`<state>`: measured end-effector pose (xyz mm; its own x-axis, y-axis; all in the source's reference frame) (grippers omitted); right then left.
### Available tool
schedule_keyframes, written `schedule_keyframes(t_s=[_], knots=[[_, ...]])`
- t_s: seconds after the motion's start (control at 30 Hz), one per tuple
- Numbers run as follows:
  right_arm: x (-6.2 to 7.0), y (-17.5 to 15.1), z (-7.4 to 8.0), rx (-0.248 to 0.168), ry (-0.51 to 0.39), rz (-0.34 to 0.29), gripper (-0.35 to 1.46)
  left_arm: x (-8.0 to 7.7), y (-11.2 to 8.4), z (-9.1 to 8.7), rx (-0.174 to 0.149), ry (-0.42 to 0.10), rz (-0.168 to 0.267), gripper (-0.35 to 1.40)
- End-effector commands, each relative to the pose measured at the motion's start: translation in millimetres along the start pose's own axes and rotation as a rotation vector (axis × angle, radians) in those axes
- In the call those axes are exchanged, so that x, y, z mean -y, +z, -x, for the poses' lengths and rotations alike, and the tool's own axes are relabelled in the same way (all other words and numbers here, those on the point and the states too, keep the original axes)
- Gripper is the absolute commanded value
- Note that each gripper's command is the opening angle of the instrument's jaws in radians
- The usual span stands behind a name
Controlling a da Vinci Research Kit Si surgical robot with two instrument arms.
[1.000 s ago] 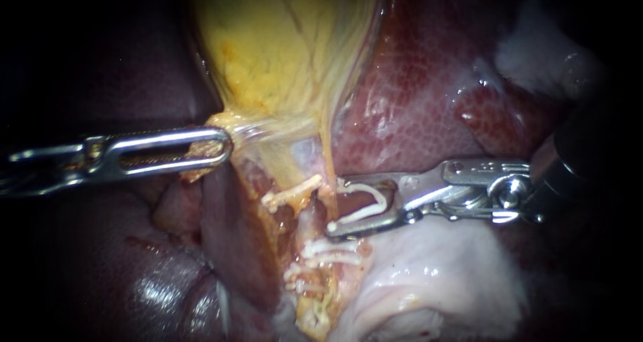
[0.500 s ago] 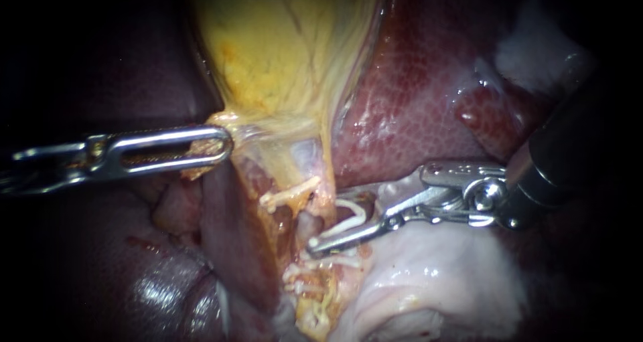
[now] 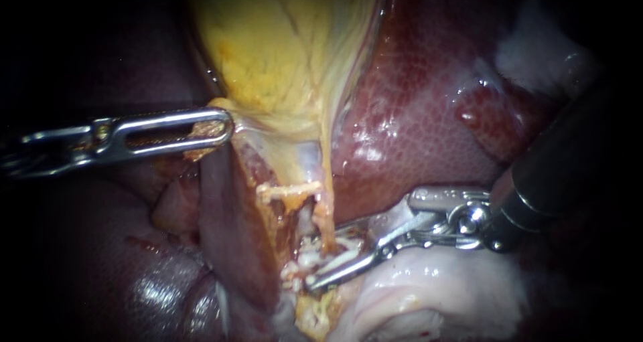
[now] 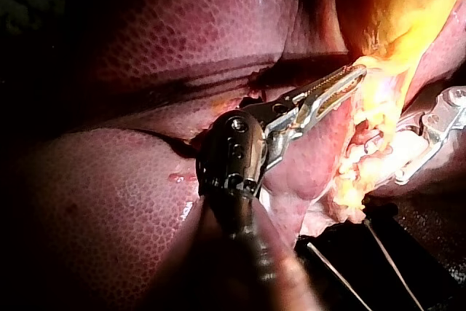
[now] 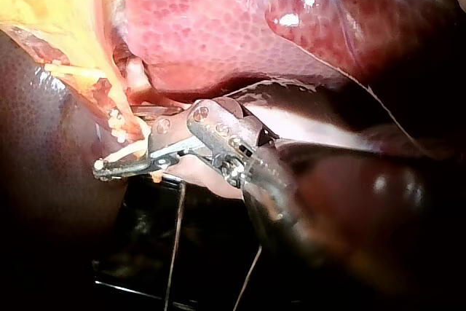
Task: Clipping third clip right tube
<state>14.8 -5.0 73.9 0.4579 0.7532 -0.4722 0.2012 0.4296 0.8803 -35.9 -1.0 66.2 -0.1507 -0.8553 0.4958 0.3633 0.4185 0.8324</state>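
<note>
Red liver [image 3: 415, 114] frames gallbladder [image 3: 281, 47] and right instrument [image 3: 318, 270].

Darkness all round, with a black surface [image 5: 131, 253] crossed by 2 thin pale lines [image 5: 175, 231].

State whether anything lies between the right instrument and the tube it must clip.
Nothing visible does. The right instrument's tip is at the tube, beside white clips; the left instrument grips the gallbladder well away.
</note>
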Motion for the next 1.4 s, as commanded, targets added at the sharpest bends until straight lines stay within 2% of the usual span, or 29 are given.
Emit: schedule_keyframes(t_s=[0.03,0.3,0.43,0.67,0.7,0.8,1.0,1.4], knots=[[0.1,-0.3,-0.5,-0.015,0.004,-0.003,0.49,0.0,0.0,0.0,0.000,0.000,0.000,-0.35],[0.1,-1.7,-2.8,-0.085,0.021,-0.008,0.48,0.0,0.1,0.0,0.000,0.000,0.001,-0.35],[-0.4,-2.4,-3.7,-0.097,0.029,0.005,0.47,0.1,0.1,-0.1,0.000,0.000,0.001,-0.35],[-1.0,-2.5,-3.9,-0.102,0.030,0.014,0.40,0.1,0.2,-0.1,0.001,0.000,0.001,-0.35],[-1.0,-2.5,-3.8,-0.102,0.030,0.013,0.30,0.1,0.2,-0.1,0.001,0.000,0.001,-0.35],[-0.9,-3.0,-3.6,-0.101,0.059,0.008,-0.35,0.1,0.2,-0.1,0.001,0.001,0.002,-0.35],[-1.8,-3.2,-3.1,-0.101,0.067,0.009,-0.35,0.1,0.2,-0.1,0.001,0.000,0.002,-0.35],[-1.9,-3.2,-2.9,-0.101,0.072,0.009,-0.35,0.3,0.2,-0.2,0.002,0.001,0.003,-0.35]])
